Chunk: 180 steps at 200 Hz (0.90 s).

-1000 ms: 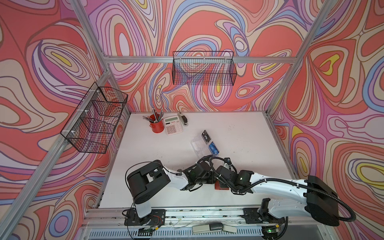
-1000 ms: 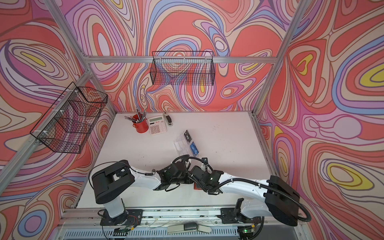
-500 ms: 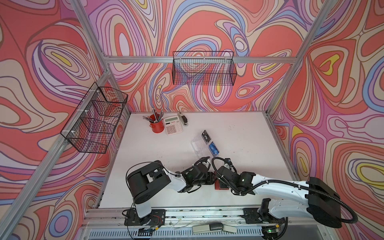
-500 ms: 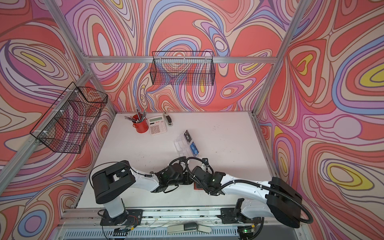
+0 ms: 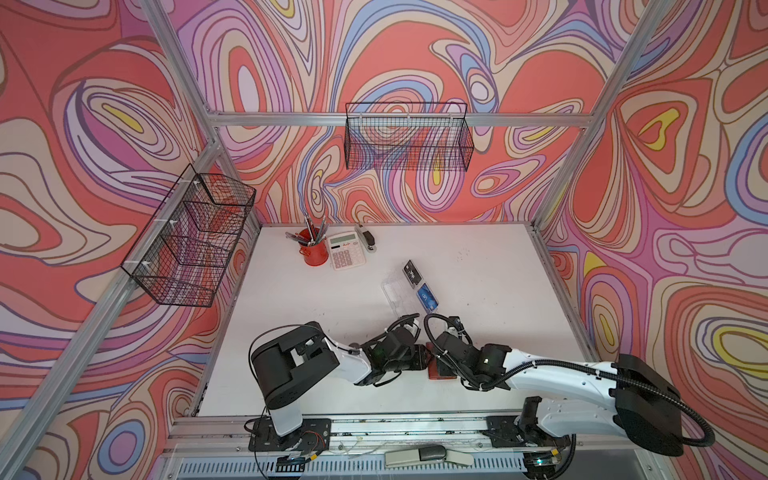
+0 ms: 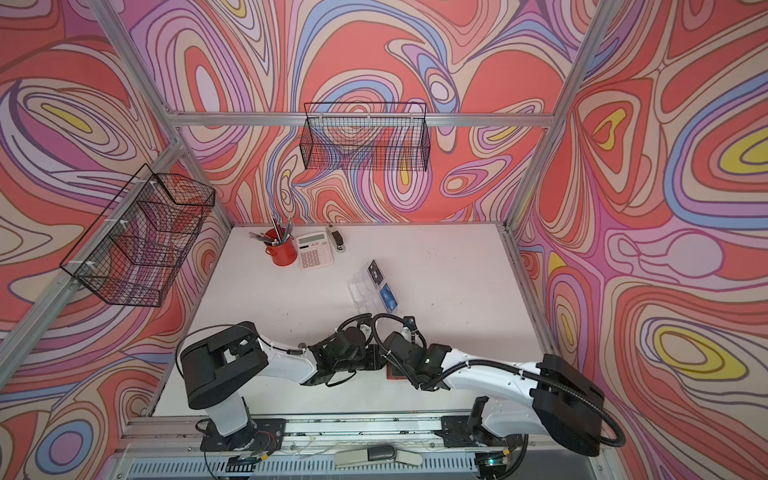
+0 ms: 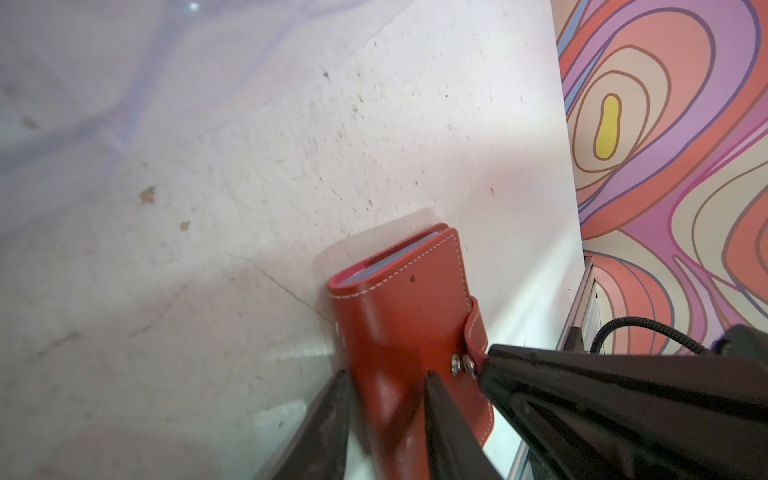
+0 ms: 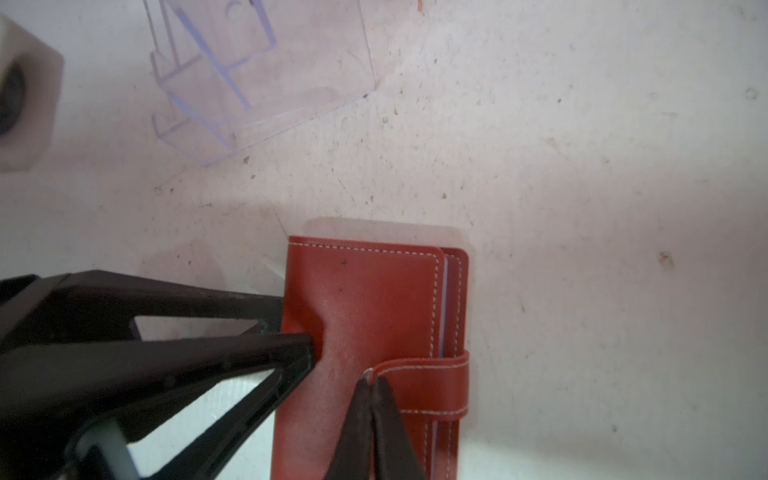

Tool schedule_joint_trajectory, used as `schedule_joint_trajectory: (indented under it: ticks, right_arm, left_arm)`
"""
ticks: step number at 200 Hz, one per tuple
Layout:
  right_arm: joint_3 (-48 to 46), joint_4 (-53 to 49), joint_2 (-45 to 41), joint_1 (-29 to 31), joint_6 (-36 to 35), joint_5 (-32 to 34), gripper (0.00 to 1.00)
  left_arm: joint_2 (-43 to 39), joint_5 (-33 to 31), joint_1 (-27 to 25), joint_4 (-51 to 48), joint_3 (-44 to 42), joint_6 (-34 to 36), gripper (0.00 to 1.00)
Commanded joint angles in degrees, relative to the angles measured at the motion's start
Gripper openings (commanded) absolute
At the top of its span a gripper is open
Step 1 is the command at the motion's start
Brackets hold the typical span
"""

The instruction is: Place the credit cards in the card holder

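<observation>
Left tool (image 7: 386,374): clamped on holder (image 7: 399,316), as before
Right tool (image 8: 370,382): together, edged right to strap (image 8: 428,386) snap (pinch unclear)
Cards (image 5: 427,296): far, waiting; holder likely opened next

Bright, soft shadows; wrist foregrounds blurred.

The table (image 5: 478,270) is overlooked from above in both top views; the card holder (image 7: 399,307) is shared close-up by the wrist views.

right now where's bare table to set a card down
Free: the right side, between the cards and the wall; the left middle, in front of the pencil cup. Crowded: around the wallet at the front, and by the clear stand.
</observation>
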Motion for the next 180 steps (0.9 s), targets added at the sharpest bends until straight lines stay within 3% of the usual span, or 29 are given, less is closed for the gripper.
schedule_joint_trajectory:
  ticks: [1, 180]
  right_arm:
    - [-0.7, 0.6, 0.6, -0.2, -0.3, -0.1, 0.00]
    - [-1.9, 3.6, 3.3, -0.2, -0.3, -2.0, 0.00]
  left_arm:
    - [3.1, -0.8, 0.0, -12.7, -1.8, 0.0, 0.34]
    - [3.6, -0.5, 0.0, -12.2, -1.4, 0.3, 0.32]
